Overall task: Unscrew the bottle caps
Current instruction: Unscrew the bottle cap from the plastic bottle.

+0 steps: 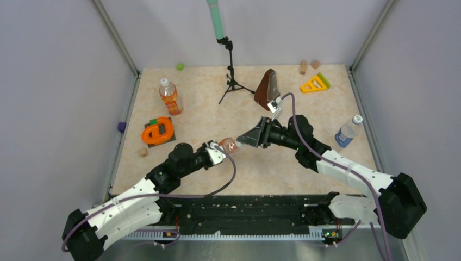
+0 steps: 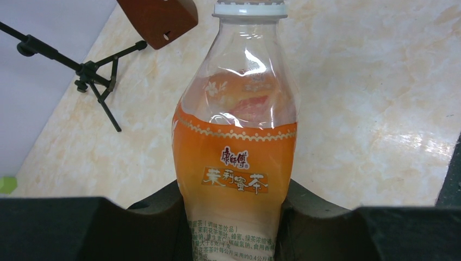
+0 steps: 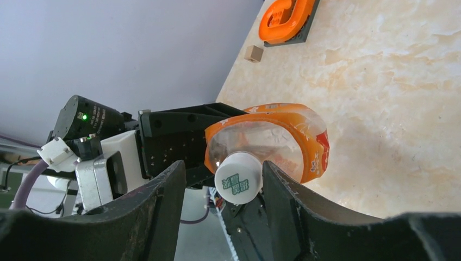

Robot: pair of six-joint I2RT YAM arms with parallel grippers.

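Bottle cap in play: white, round, green print on top, seated on the neck of the squat orange bottle. The bottle is held tilted well above the table, near centre in the top view, with its neck aimed at 3 o'clock toward the right arm. Left gripper is clenched on the bottle's lower body. Right gripper is released: its fingers straddle the cap at its 9 and 3 o'clock in the right wrist view. The 3 o'clock one is touching or nearly so; there's a visible gap on the 9 o'clock side. Step in hand, as I read it: close on the cap, then twist. To do it well, centre the cap between the fingers first, bite on the skirt rather than the top edge, and keep wrist roll in line with the neck. The left grip must stop the body spinning; the wall looks thin and the bottle only part full, so it will likely dent. Cap looks fully seated. Other two bottles: slim orange bottle at 10 o'clock, clear blue-label bottle at 3 o'clock, both upright and capped. Metronome at 1 o'clock, well apart.
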